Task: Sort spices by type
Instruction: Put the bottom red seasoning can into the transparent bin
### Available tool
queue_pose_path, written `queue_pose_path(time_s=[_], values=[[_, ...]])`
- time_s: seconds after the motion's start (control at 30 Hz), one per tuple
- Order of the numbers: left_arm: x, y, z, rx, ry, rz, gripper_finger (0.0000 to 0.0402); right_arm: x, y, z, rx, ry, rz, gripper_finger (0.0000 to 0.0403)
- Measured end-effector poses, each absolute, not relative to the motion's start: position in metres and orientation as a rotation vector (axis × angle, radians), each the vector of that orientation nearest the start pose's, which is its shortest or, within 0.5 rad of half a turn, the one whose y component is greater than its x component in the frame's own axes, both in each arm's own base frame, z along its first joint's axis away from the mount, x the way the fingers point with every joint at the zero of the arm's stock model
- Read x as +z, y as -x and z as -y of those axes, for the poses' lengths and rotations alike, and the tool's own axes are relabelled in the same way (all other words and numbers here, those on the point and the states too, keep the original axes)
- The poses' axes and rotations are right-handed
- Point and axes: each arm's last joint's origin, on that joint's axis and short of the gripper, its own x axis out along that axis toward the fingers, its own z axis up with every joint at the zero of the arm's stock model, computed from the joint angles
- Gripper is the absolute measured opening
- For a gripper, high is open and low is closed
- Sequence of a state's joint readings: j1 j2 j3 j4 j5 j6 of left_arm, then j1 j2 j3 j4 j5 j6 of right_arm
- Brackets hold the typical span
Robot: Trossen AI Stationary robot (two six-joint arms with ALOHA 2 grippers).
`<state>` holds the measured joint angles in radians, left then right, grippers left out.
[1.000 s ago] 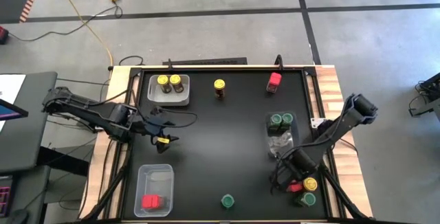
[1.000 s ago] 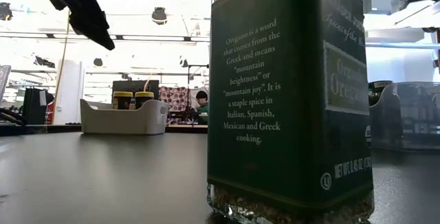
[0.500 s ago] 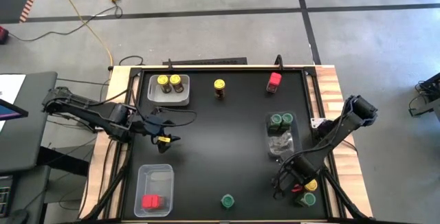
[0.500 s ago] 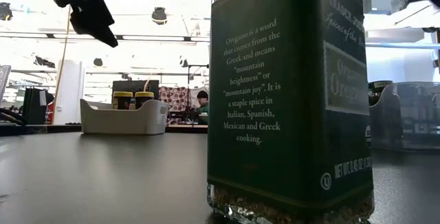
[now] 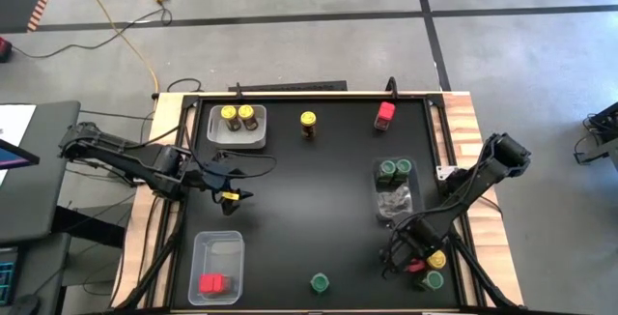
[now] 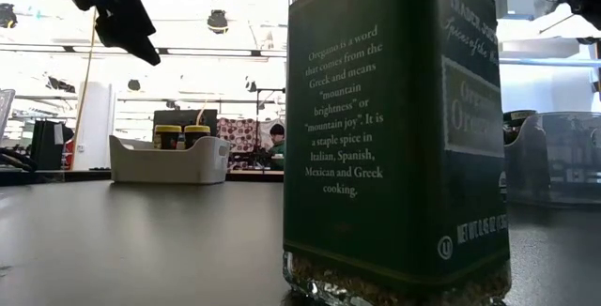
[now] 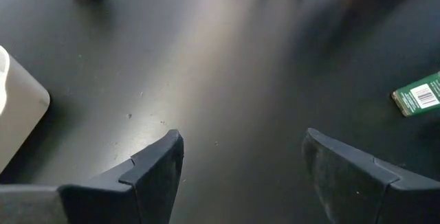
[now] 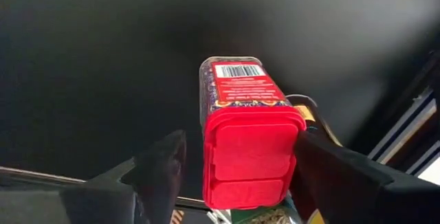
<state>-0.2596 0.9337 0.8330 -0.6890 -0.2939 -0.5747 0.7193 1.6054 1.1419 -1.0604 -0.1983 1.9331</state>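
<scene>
The right gripper [image 5: 413, 260] is low at the near right corner of the black table [image 5: 309, 209], its fingers spread apart on either side of a red-lidded blocky spice container [image 8: 247, 135] — whether the pads press it I cannot tell. A yellow-lidded jar [image 5: 436, 258] and a green-lidded jar [image 5: 433, 279] stand just beside it. The left gripper [image 5: 230, 187] hangs over the table's left side, jaws apart and empty. Two yellow-lidded jars [image 5: 238, 114] sit in the white bin [image 5: 237, 139] at the far left, two green-lidded jars [image 5: 395, 168] in the clear bin [image 5: 393, 204] at right, one red container [image 5: 211, 283] in the near-left clear bin [image 5: 217, 247]. A lone yellow-lidded jar [image 5: 308, 121], a red container [image 5: 385, 113] and a green oregano jar [image 6: 399, 132] stand loose.
</scene>
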Motion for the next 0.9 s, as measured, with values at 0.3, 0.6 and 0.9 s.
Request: queue_pose_path(time_s=[0.3, 0.6, 0.9], values=[[0.283, -0.176, 0.038, 0.243, 0.318, -0.725, 0.0286, 0.223, -0.212, -0.192, -0.85, -1.066, -1.508, 0.0311], [0.283, -0.176, 0.038, 0.236, 0.3, -0.726, 0.0286, 0.223, -0.214, -0.191, -0.809, -1.036, -1.523, 0.0311], [0.283, -0.176, 0.038, 0.236, 0.299, -0.727, 0.0286, 0.223, -0.221, -0.184, -0.714, -0.976, -1.541, 0.0319]])
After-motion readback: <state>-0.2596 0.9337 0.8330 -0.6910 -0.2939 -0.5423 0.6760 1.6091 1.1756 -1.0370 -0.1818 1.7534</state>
